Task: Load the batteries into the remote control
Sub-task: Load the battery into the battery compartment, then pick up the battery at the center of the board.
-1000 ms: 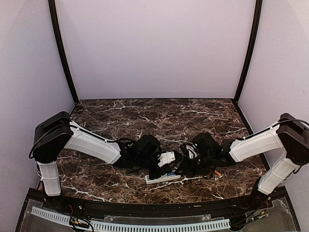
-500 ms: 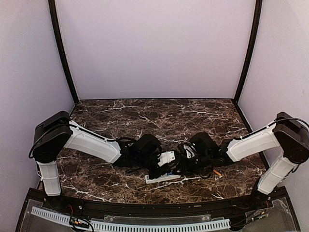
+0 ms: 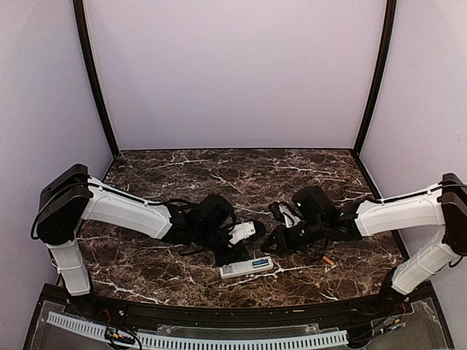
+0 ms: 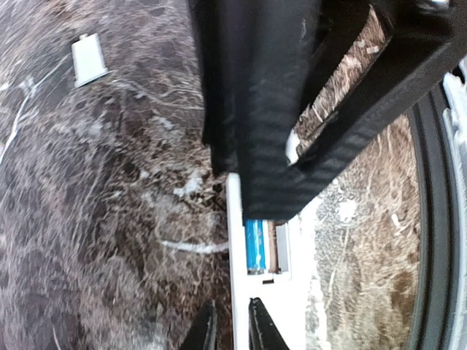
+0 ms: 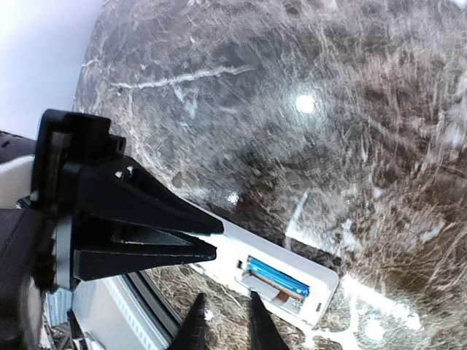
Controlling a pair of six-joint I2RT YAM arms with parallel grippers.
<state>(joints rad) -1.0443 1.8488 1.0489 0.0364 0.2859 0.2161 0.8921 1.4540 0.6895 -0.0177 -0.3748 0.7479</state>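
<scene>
the far half of the worktop (image 3: 241, 175) is open across its whole width. near the front edge, the left tool (image 3: 231, 256) and right tool (image 3: 270, 247) crowd over the remote control (image 3: 246, 267), tips close together, so little room is left above it. an orange battery (image 3: 328, 260) lies just right, on the near side of the right arm (image 3: 398, 213).

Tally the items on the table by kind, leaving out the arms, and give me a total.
Remote control: 1
Batteries: 2 (a blue battery seated in the remote control's open compartment, an orange battery lying loose)
Pale-grey cover: 1
Total: 4
</scene>
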